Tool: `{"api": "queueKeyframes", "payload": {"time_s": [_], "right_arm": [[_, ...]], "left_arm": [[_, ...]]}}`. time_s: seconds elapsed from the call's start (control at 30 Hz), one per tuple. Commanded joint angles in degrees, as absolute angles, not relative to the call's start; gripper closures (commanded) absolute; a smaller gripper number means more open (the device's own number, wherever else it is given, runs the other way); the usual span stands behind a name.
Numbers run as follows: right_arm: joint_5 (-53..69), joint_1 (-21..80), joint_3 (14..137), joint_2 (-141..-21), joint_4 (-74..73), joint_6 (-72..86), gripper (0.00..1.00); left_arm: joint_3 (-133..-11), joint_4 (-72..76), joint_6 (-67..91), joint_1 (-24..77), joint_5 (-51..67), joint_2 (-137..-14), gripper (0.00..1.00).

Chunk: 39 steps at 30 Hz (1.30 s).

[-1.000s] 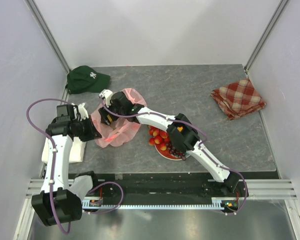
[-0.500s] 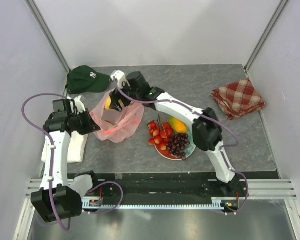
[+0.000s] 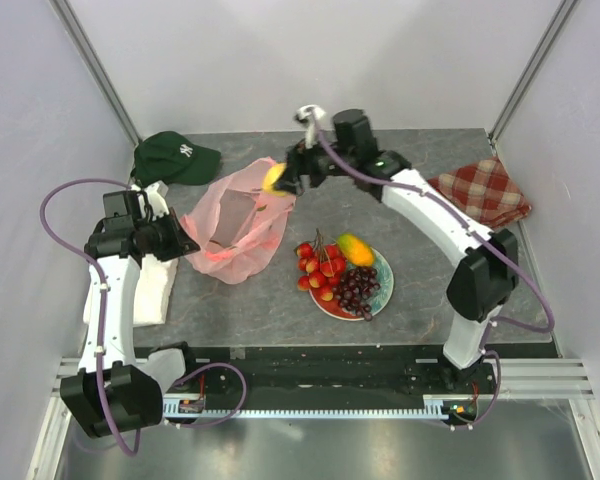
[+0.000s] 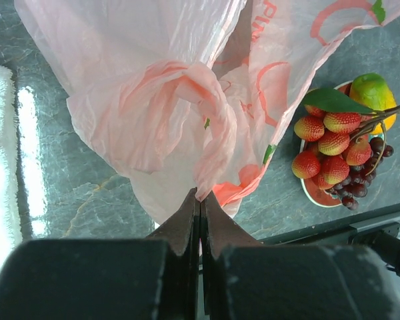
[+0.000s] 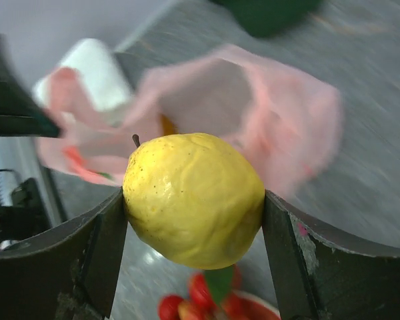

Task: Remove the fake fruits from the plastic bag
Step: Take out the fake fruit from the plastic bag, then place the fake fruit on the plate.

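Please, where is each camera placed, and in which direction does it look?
Top external: above and behind the bases, looking down on the table; left arm and right arm show.
Left wrist: on the left arm, looking along the left gripper, shut on the bag.
Right wrist: on the right arm, looking down past the right gripper, which holds the lemon.
Shared: all three show the bag and the plate.

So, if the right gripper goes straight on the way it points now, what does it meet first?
Probably the bag: it lies just beyond the lemon that the right gripper holds, though the depth is unclear.
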<state>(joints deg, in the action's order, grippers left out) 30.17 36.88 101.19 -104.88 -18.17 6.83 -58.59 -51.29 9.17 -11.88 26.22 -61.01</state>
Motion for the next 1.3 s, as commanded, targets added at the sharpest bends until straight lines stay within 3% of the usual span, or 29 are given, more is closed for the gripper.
{"api": "queueKeyframes", "payload": {"time_s": [0.0,0.2,0.43,0.57,0.83,1.27], "right_arm": [[25.23,26.56,96.35,-97.04,-25.65,6.78,0.61],[25.31,16.36,85.71,-86.58,-36.29,-3.32,0.61],[28.65,9.06,74.28,-75.34,-55.09,-37.72,0.58],[28.47,7.65,68.57,-72.69,-61.95,-48.93,0.58],[28.12,7.56,59.77,-77.77,-64.6,-61.17,0.62],[34.27,7.73,68.46,-94.03,-68.55,-66.09,0.61]], "left_arm": [[-60.91,-49.39,10.46,-12.13,27.95,-60.82,0.98],[-60.91,-48.96,10.11,-12.22,27.51,-61.61,0.98],[-60.12,-48.78,8.96,-12.22,27.6,-61.79,0.98],[-60.47,-48.16,9.14,-12.57,26.89,-61.17,0.98],[-61.17,-48.08,8.97,-12.74,27.25,-61.7,0.98],[-58.27,-47.81,8.18,-14.33,27.16,-60.73,0.98]]}}
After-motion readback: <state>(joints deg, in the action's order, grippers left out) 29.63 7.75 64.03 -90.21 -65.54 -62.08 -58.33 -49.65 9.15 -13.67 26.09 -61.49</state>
